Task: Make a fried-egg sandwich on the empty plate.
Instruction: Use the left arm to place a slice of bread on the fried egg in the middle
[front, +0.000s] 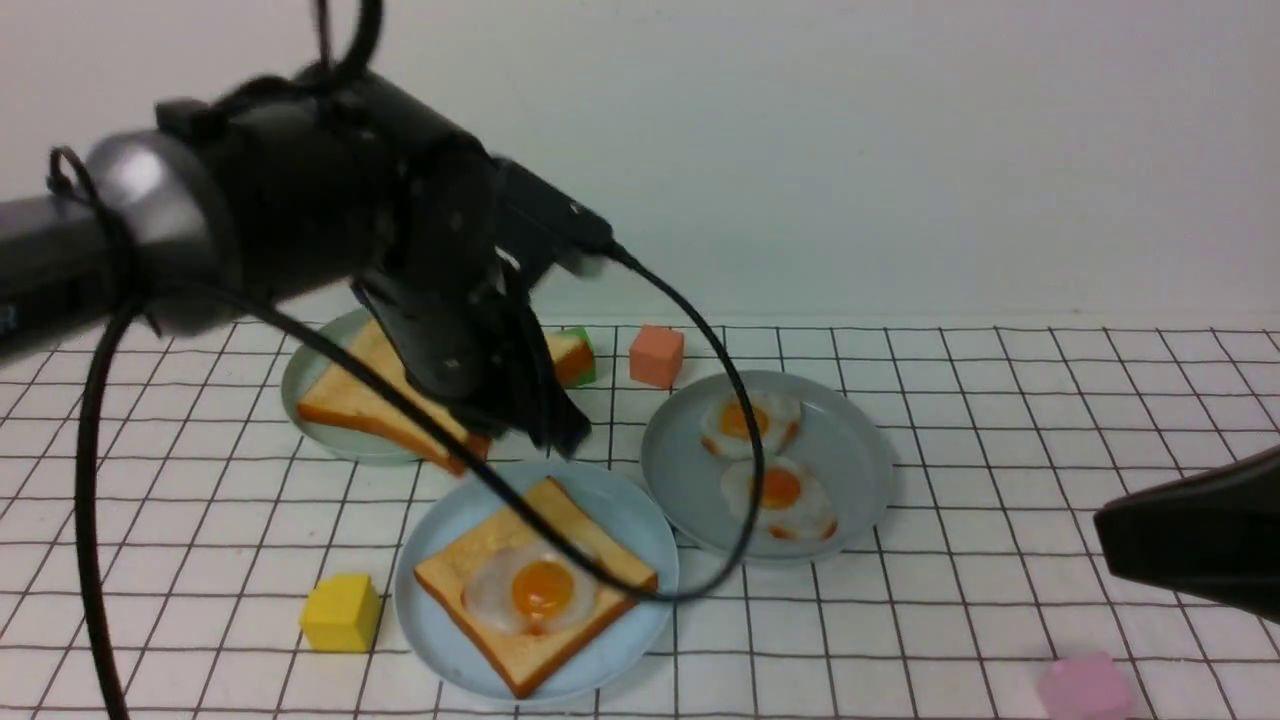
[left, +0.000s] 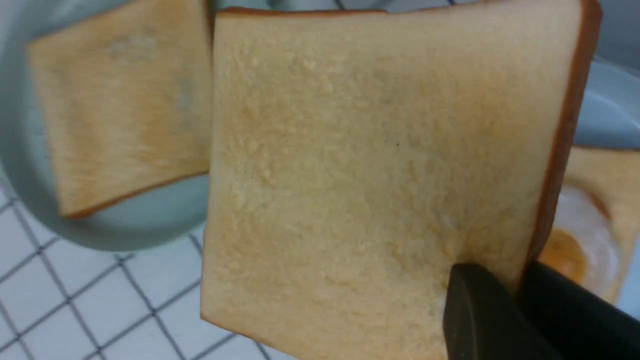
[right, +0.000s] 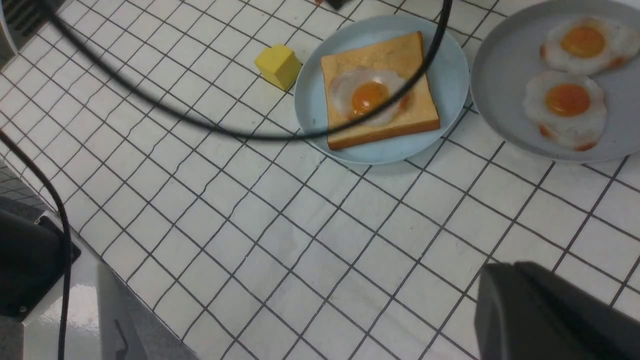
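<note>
The sky-blue plate (front: 625, 515) holds one toast slice (front: 480, 565) with a fried egg (front: 540, 590) lying on top. My left gripper (left: 520, 280) is shut on the edge of a second toast slice (left: 350, 175), which it holds tilted up above the pale green plate (left: 150, 225). Another slice (left: 120, 110) lies flat in that plate. In the front view my left gripper (front: 550, 430) hangs between the pale green plate (front: 300, 385) and the sky-blue plate. At the right edge my right gripper (front: 1110, 530) is shut and empty, above bare table.
A grey-blue plate (front: 860, 450) at the right carries two more fried eggs (front: 745, 420) (front: 780, 495). Small cubes stand around: yellow (front: 340, 612), salmon (front: 656, 355), green (front: 585, 350) and pink (front: 1085, 688). A black cable (front: 745, 500) from the left arm loops over both nearer plates.
</note>
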